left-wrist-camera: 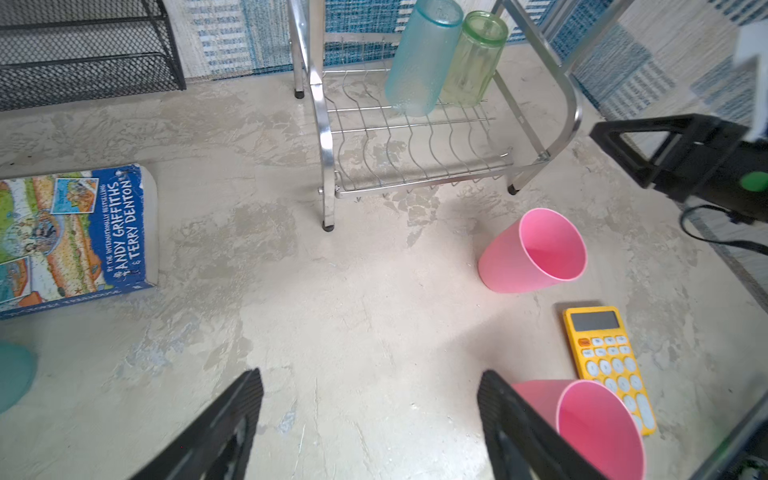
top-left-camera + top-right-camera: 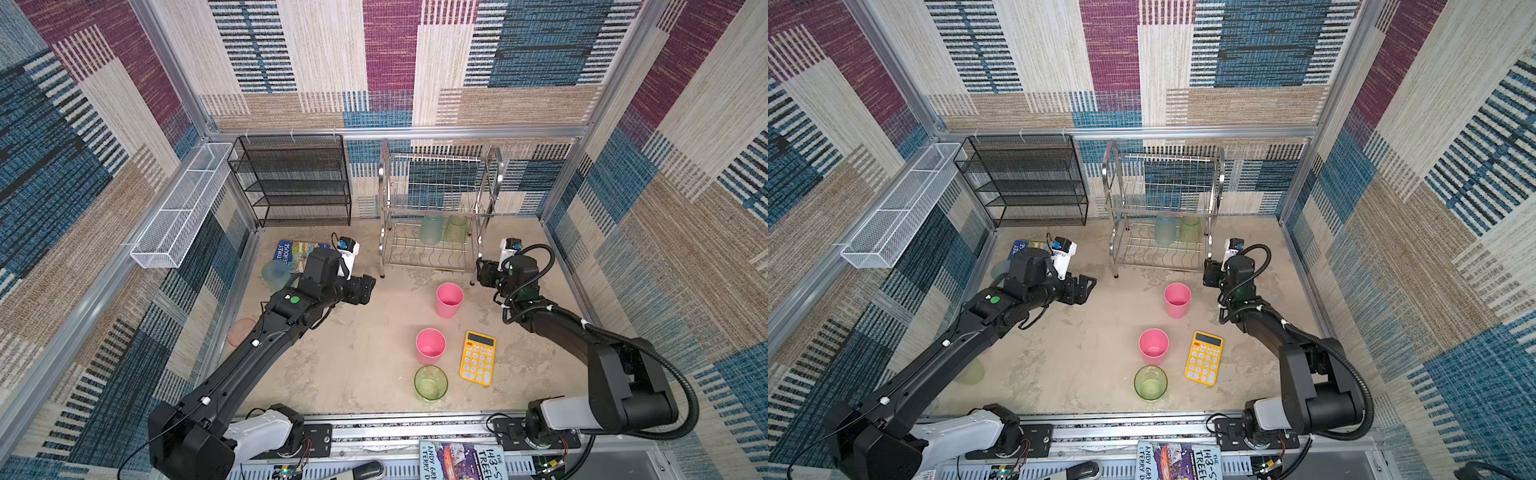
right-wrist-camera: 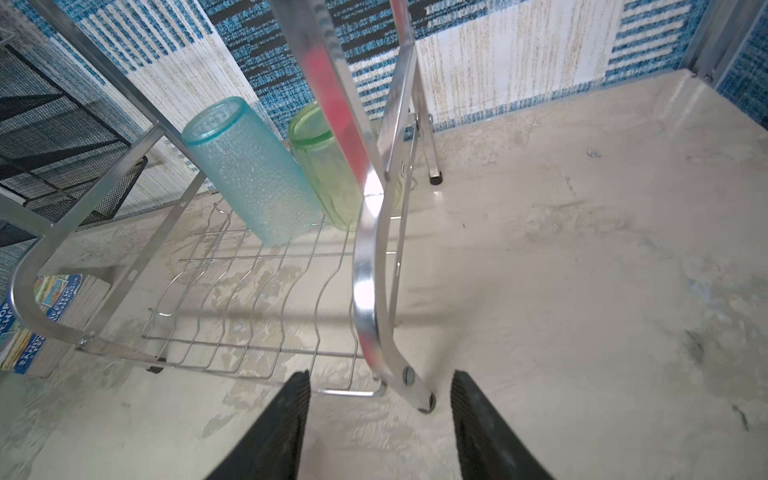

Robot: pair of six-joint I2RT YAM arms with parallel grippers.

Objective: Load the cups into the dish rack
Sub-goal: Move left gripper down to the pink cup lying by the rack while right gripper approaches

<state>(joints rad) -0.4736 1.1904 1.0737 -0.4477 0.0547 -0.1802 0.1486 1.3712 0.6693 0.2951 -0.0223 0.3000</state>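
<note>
The silver dish rack (image 2: 436, 195) (image 2: 1163, 195) stands at the back. On its lower tier a teal cup (image 2: 431, 228) (image 3: 249, 170) and a green cup (image 2: 456, 228) (image 3: 328, 174) sit upside down. Two pink cups (image 2: 449, 299) (image 2: 430, 345) and a green cup (image 2: 430, 382) stand upright on the floor. By the left arm are a teal cup (image 2: 275, 272) and a salmon cup (image 2: 241, 332). My left gripper (image 2: 368, 286) (image 1: 370, 378) is open and empty over bare floor. My right gripper (image 2: 481, 272) (image 3: 380, 378) is open and empty, right at the rack's front right foot (image 3: 426, 403).
A yellow calculator (image 2: 478, 357) lies beside the pink cups. A book (image 2: 297, 253) lies behind the left gripper. A black mesh shelf unit (image 2: 291, 178) stands at the back left, and a white mesh trough (image 2: 183, 208) hangs on the left wall. Another green cup (image 2: 970, 372) shows under the left arm.
</note>
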